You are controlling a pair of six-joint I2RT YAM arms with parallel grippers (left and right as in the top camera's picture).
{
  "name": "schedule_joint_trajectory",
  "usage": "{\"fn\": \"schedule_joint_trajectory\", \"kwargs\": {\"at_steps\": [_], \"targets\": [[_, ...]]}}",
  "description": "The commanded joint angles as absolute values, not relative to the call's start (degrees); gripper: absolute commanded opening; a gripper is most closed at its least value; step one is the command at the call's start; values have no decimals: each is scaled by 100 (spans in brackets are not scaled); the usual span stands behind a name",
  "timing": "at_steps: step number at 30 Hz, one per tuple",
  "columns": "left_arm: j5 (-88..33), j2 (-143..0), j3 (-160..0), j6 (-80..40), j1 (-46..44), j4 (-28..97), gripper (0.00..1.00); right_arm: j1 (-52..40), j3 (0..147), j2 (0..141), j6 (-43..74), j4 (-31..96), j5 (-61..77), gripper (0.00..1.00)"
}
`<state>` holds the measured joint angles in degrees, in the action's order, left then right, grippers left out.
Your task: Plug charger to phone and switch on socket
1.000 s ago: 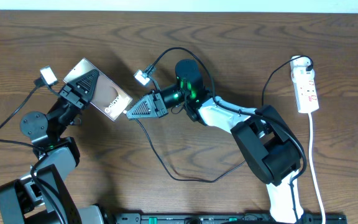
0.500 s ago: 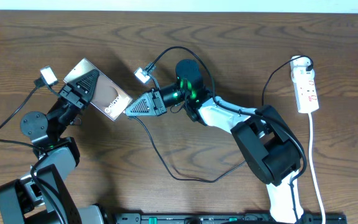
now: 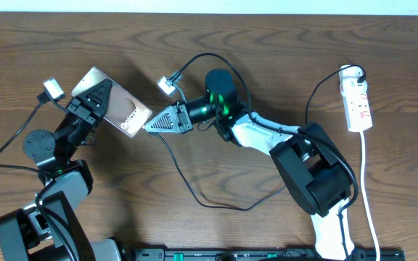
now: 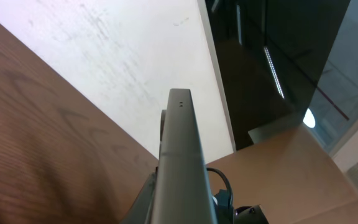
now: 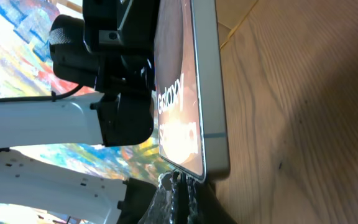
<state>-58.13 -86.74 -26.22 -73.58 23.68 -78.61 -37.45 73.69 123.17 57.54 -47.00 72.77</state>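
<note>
**Brown wood worktop (image 3: 49, 43): phone in left claw, charger tip at its end**

Left claw (image 3: 96, 98) is clamped on the phone (image 3: 125, 114), gripping its far end. In the left wrist view the phone shows edge-on, running up the middle of the frame. The phone does not touch the worktop.

Right claw (image 3: 151, 128) is narrow, pinched on the plug tip of the charger (image 3: 216, 208), and sits right at the phone's near short end. The right wrist view shows the tip just under the phone's bottom edge, below the white "Galaxy" lettering; seated or not: cannot tell. The black cable loops across the worktop under the right arm.

The socket (image 3: 358, 101) lies well apart at far right, white cord (image 3: 369, 196) trailing toward the near edge.
</note>
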Motion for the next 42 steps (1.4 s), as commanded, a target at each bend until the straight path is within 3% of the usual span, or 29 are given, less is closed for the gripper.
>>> {"fn": "schedule_joint_trajectory", "kwargs": {"at_steps": [1,14,29,32,36,42], "targets": [[-5946,-8606,-2585,-7577,2550,-7937,7,-3780,7531,12291,5782,-4707,6943,1],[-6147,-8606,-2585,-8160,3345,-7940,7,-3774,7531,12291,5457,-4241,6947,1],[-6777,-8606,-2585,-8479,3347,-7942,7,-3140,7540,12119,3295,-322,6130,1],[-6973,-8606,-2585,-8475,3347,-7942,8,-2945,7620,11721,2410,1466,4947,1],[-7118,-8606,-2585,-8453,3347,-7944,7,-2825,7712,11113,2156,3153,3000,1],[-7255,-8606,-2582,-8453,3347,-7942,8,-2816,7714,10516,2418,4407,1111,1]]}}
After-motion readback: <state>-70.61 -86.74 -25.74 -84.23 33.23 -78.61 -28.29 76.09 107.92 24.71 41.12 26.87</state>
